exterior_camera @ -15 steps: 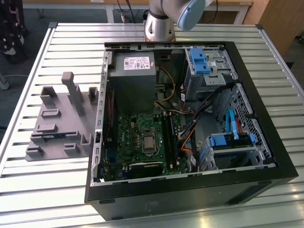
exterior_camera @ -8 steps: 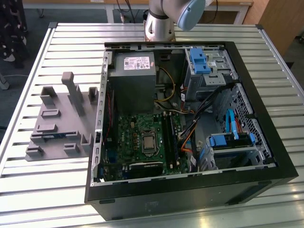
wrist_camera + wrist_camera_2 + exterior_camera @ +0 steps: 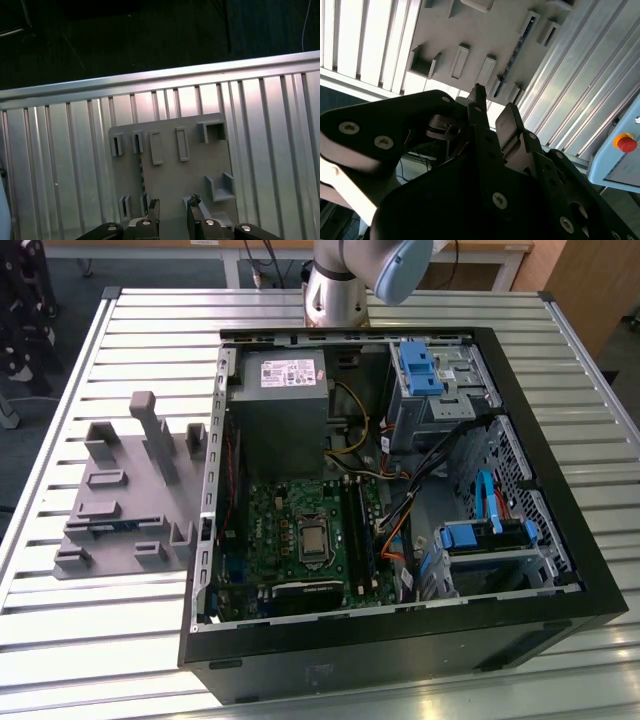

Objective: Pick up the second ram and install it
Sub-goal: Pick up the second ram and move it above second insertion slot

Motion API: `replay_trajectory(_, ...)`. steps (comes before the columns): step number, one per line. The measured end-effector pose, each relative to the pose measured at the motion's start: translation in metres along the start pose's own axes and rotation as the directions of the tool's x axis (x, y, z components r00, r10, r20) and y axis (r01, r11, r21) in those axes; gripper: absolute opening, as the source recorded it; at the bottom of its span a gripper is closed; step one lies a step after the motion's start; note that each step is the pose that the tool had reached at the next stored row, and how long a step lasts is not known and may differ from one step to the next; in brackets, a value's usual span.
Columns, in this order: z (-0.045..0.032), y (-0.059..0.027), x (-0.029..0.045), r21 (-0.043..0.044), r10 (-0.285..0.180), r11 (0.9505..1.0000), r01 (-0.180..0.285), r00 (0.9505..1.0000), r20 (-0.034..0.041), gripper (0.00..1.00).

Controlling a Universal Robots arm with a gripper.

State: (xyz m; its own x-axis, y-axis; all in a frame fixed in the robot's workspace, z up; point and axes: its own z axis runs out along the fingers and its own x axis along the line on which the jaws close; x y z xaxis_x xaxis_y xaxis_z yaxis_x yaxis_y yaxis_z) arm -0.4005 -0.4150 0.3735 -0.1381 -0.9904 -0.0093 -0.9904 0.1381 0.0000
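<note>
The second ram (image 3: pixel 112 524) is a thin green-blue stick standing on edge in a slot of the grey fixture tray (image 3: pixel 120 490), on the exterior view's left of the computer case. In the first wrist view the ram (image 3: pixel 141 175) shows as a dark narrow strip on the tray (image 3: pixel 170 150). My gripper (image 3: pixel 172 207) hangs well above the tray, open, with nothing between its black fingertips (image 3: pixel 153 206). The ram's near end sits just off one fingertip. In the second wrist view the gripper (image 3: pixel 492 112) is seen from behind, with the ram (image 3: pixel 512 52) beyond it.
The open computer case (image 3: pixel 560 540) lies on the slatted metal table (image 3: pixel 60 640). Inside are the motherboard (image 3: pixel 270 530) with long black memory slots (image 3: pixel 357 525), cables and blue drive bays (image 3: pixel 470 540). The tray has upright posts (image 3: pixel 155 435). The arm's base (image 3: pixel 335 290) stands behind the case.
</note>
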Motion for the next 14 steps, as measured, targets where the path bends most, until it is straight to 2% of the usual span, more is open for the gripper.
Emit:
replay_trajectory(4, 0.0020, -0.0001, 0.0024, -0.0001, -0.027, 0.9996, 0.027, 0.9996, 0.0001, 0.36)
replay_trajectory(9, 0.0047, -0.0003, 0.0038, -0.0008, -0.079, 0.9969, 0.079, 0.9969, 0.0000, 0.36)
replay_trajectory(14, 0.0066, -0.0002, 0.0058, -0.0009, -0.097, 0.9953, 0.097, 0.9953, 0.0000, 0.36)
